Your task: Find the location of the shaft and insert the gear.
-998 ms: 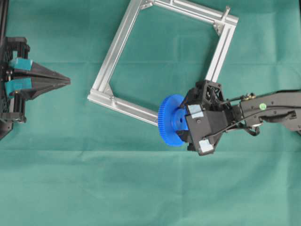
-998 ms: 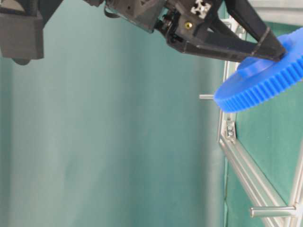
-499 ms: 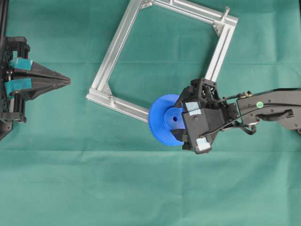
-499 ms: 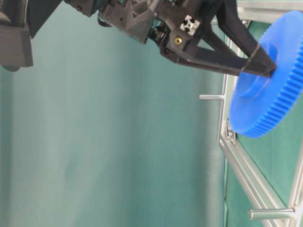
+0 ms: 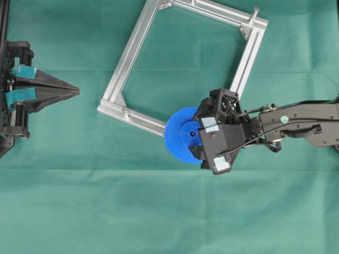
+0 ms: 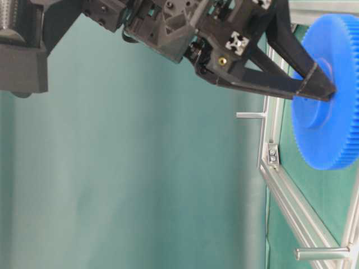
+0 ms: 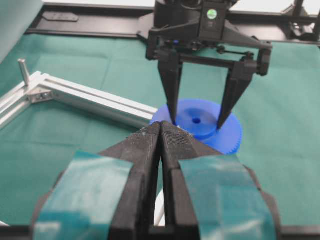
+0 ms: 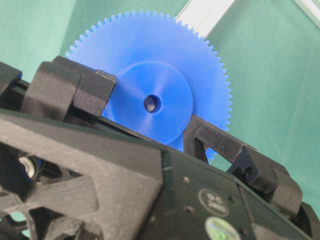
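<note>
Blue plastic gear (image 5: 181, 136), large toothed disc with raised round hub and small centre hole, held by right gripper (image 5: 199, 141): black fingers (image 7: 170, 85) pinching the hub from two opposite sides, jaws spread wide around it. Lies flat-faced toward the green cloth (image 5: 159, 211), at the lower corner of the square aluminium-profile frame (image 5: 127, 63), overlapping the end of the frame's lower rail in the overhead view. Centre hole visible and unfilled in the right wrist view (image 8: 151, 103); hub face turned toward the camera. Seen at a slant at table level (image 6: 328, 112), with one finger tip pressed on the hub. Thin silver-grey metal shaft (image 6: 250, 115) projecting from the frame rail, just beside the gear rim in the table-level view, not inside the hole. Longer grey metal peg (image 5: 255, 12) standing at the far corner of the frame, well apart from the gear.

Left gripper (image 5: 74, 91) parked at the left edge of the cloth, jaws pressed together, teal tape on the finger bases (image 7: 85, 197), holding nothing. Pointed toward the gear, well apart from it.
</note>
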You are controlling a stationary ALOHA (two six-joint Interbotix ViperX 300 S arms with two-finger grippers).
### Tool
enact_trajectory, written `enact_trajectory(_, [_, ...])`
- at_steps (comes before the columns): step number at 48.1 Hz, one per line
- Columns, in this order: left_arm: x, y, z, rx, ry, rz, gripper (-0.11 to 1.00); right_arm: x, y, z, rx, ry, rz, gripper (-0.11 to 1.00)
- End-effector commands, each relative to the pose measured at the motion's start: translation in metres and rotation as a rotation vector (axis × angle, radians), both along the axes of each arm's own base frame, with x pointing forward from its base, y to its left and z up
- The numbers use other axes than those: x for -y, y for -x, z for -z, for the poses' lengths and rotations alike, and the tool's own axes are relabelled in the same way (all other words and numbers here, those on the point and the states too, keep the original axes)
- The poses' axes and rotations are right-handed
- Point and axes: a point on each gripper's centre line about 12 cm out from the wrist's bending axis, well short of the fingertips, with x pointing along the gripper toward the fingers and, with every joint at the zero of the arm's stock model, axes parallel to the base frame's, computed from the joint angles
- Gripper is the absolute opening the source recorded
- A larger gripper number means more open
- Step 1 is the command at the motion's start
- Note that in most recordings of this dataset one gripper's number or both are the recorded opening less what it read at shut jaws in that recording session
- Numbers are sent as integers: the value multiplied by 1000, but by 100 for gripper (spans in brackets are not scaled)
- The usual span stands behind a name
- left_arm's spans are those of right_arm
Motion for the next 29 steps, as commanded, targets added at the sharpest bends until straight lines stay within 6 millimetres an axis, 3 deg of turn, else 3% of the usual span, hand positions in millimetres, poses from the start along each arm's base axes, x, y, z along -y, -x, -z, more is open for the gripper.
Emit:
enact_trajectory(1, [-1,-2,-2,5,1,-5,2,5,-9,-16,51,3,7,69])
enact_trajectory(29, [-1,-2,-2,5,1,-4,2,6,-8,-1,11,5,11,69])
